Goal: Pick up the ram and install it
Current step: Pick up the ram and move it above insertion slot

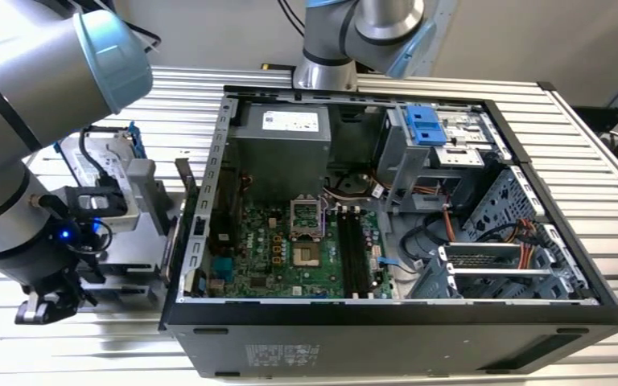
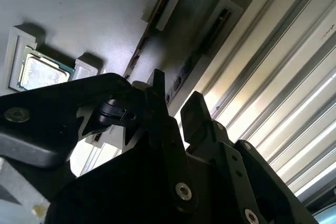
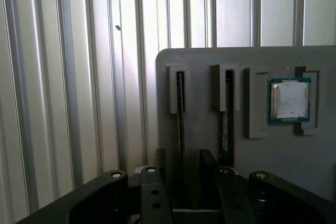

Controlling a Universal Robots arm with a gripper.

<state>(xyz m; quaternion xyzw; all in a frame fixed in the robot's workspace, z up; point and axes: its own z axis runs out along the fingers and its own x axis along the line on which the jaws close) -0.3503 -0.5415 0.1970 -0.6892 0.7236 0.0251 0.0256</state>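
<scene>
Jaws stand parted, gripping nothing: the gripper (image 3: 184,157) hangs just over a grey holder (image 3: 210,59) on the ribbed table (image 3: 63,77), its fingers either side of the ram (image 3: 180,108), which sits edge-up in its slot. Beside it sit another stick (image 3: 227,114) and a processor chip (image 3: 289,99). The open computer case (image 1: 395,322) lies to the exterior view's right of the arm.

Open computer case (image 1: 395,338), green motherboard (image 1: 255,257), grey tray (image 3: 199,61), processor chip (image 3: 289,99), slatted table (image 1: 610,161)

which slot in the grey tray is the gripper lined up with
The slot farther from the processor: it runs into the open gripper; the other slot sits outside it.
</scene>
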